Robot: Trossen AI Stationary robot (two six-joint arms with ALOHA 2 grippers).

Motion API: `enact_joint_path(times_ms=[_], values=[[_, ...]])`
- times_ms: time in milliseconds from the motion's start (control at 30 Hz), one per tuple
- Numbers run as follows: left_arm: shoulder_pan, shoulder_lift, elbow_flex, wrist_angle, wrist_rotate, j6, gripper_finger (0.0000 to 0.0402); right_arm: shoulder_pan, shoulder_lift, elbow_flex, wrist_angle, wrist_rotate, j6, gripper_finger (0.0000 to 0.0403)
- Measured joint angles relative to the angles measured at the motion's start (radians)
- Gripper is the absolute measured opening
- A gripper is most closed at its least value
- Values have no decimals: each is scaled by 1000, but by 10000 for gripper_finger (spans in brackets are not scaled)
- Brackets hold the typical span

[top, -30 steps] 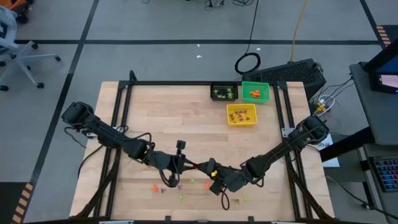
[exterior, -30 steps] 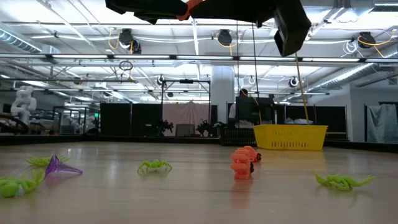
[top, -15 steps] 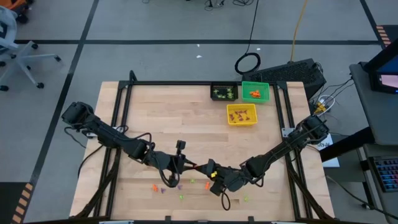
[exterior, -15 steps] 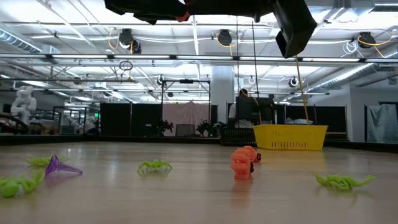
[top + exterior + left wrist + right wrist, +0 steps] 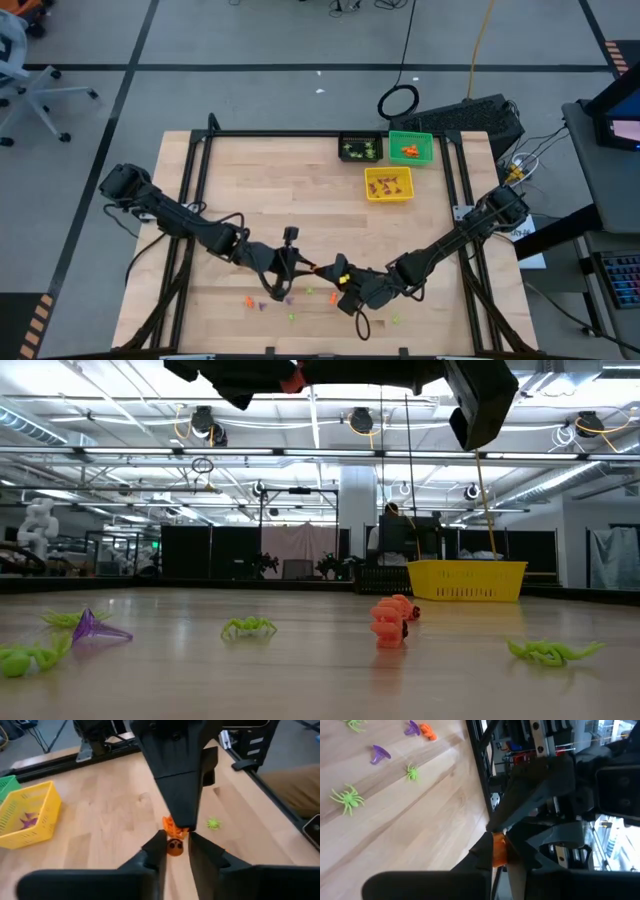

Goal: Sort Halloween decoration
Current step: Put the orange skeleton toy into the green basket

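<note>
A hand-off is under way at the counter's (image 5: 230,170) six o'clock: the right gripper (image 5: 341,268) pinches an orange trinket (image 5: 498,850); the left gripper (image 5: 310,267), slightly parted, must release, then back away.

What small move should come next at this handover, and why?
Probably the left gripper should back away: the right gripper is shut on the orange trinket in mid-air, so it could then carry it toward the green bin, which holds orange pieces.
</note>
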Motion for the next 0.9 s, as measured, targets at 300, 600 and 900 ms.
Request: enact_joint_path(times_ms=[300,600,900], values=[[-3,0,0,35,-48,4,208,2,0,0,-28,5,126,13],[-4,0,0,24,-153,77,237,43,-87,0,-238,0,422,13],[-4,0,0,26,-175,85,238,98,-306,0,-618,-71,780,13]])
